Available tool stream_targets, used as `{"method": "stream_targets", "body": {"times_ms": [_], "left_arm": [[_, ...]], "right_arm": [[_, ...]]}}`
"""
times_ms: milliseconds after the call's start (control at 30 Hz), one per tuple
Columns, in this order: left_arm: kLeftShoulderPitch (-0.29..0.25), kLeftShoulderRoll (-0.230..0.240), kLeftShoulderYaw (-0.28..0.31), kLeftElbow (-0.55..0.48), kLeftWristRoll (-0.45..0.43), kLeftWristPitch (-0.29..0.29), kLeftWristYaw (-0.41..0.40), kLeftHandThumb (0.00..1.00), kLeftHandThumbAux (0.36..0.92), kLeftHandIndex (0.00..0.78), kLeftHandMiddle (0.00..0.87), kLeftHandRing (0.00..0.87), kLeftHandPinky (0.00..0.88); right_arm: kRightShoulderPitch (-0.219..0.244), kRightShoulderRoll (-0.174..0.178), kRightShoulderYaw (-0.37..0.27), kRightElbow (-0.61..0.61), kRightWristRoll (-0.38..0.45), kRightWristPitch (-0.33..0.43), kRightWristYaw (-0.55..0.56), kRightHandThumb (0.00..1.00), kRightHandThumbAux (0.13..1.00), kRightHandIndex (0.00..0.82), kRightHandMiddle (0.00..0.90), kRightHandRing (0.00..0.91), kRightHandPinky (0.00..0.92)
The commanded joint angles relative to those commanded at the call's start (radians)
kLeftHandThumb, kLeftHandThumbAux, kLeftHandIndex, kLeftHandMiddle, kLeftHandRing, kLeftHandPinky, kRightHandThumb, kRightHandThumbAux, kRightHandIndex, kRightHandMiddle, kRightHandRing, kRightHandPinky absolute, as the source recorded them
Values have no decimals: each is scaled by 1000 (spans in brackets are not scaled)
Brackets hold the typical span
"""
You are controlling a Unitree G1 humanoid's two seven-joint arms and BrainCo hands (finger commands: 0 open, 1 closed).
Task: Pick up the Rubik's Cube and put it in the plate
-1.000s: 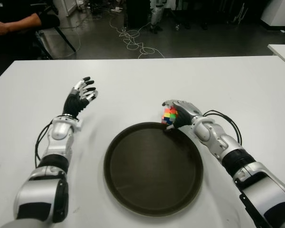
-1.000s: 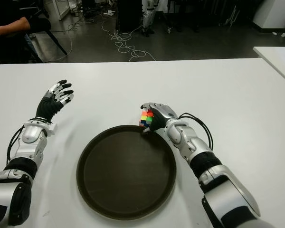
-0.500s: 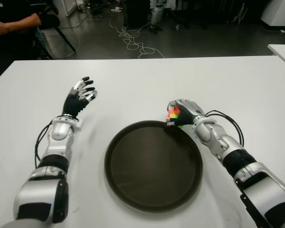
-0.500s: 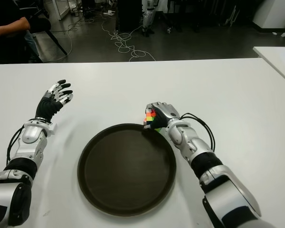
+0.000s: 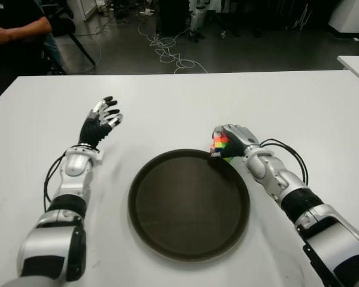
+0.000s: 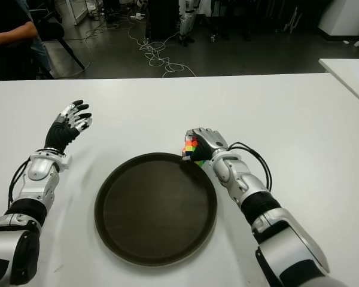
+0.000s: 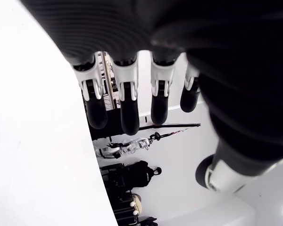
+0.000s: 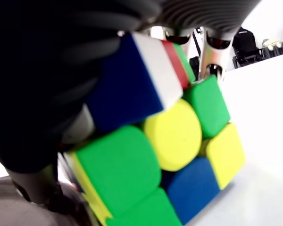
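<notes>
We grip the Rubik's Cube (image 5: 219,144) in our right robot hand (image 5: 232,139) at the plate (image 5: 188,204) rim; left robot hand (image 5: 102,119) spread, empty; next, carry inward and release.

My arms are silver with black joints; black cables loop beside my right hand (image 5: 232,139) and left hand (image 5: 100,122).

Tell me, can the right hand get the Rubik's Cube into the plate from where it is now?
Probably yes. The right hand is closed on the Rubik's Cube right at the far rim of the plate, whose inside is bare, and nothing shows between them. The left hand shows open, well off to the plate's left.
</notes>
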Motion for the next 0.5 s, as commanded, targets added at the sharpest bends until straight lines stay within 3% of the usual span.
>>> {"method": "stream_targets", "body": {"times_ms": [500], "left_arm": [[2, 1, -2, -9, 3, 4, 4, 231, 673, 96, 164, 170, 200]], "right_arm": [[-2, 11, -7, 9, 6, 21, -25, 692, 736, 421, 576, 586, 588]]}}
